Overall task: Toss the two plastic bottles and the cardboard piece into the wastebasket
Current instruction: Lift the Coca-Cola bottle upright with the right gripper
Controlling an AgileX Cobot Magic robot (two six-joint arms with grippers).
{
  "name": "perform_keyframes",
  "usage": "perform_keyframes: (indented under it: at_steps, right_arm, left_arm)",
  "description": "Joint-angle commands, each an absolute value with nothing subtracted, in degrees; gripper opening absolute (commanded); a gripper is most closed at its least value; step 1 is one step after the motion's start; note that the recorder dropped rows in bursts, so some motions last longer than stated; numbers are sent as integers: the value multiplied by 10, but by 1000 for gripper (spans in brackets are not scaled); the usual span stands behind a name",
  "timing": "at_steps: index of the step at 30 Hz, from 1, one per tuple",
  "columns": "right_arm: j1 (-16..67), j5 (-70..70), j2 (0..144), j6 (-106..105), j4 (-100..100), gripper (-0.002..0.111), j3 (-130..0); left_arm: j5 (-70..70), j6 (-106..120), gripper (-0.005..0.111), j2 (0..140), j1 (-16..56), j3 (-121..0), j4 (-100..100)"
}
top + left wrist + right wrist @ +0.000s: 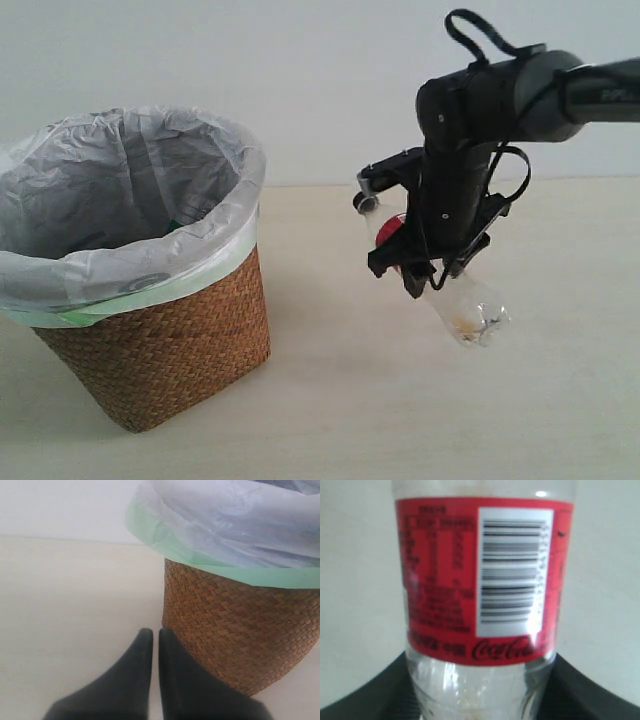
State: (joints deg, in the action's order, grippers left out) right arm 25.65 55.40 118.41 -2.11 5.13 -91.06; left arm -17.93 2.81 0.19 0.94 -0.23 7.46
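the slim bottle (465, 300), red label facing the right wrist camera, hangs tilted in the air over the right half of the worktop (400, 410). its black cap points up and toward the basket (170, 340) and its base hangs lower, toward the right edge. the right jaws are clamped across its middle, at the label. the right arm (500, 95) reaches in from the right edge.

the basket stands near the left edge, well apart from the bottle, with its bag (130, 190) folded over the rim. a glimpse of green inside the bag is too small to name. the second bottle and the cardboard show nowhere in these views.

the left jaws are pressed together on nothing, well above the worktop, facing the side of the basket.

the step in hand looks like the carry to the basket. done well, it would bring the bottle across at a height that clears the rim and the loose bag. the release should come only once the whole bottle is over the opening. the tilt means the base trails, so dropping early risks clipping the rim.
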Motion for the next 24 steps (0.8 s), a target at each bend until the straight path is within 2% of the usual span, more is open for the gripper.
perform_keyframes:
  at_steps: [1, 6, 13, 19, 24]
  right_arm:
    - [263, 502, 1078, 23, 36, 0, -793]
    - [263, 455, 949, 58, 33, 0, -662]
    - [263, 482, 802, 79, 33, 0, -627]
    - [249, 507, 766, 116, 100, 0, -627]
    - [173, 482, 768, 115, 107, 0, -589]
  left_arm:
    - [-177, 25, 4, 0, 9, 0, 73]
    - [-177, 25, 4, 0, 9, 0, 73]
    - [-177, 25, 4, 0, 9, 0, 73]
    - [-177, 25, 4, 0, 9, 0, 73]
    - [-177, 25, 4, 0, 9, 0, 73]
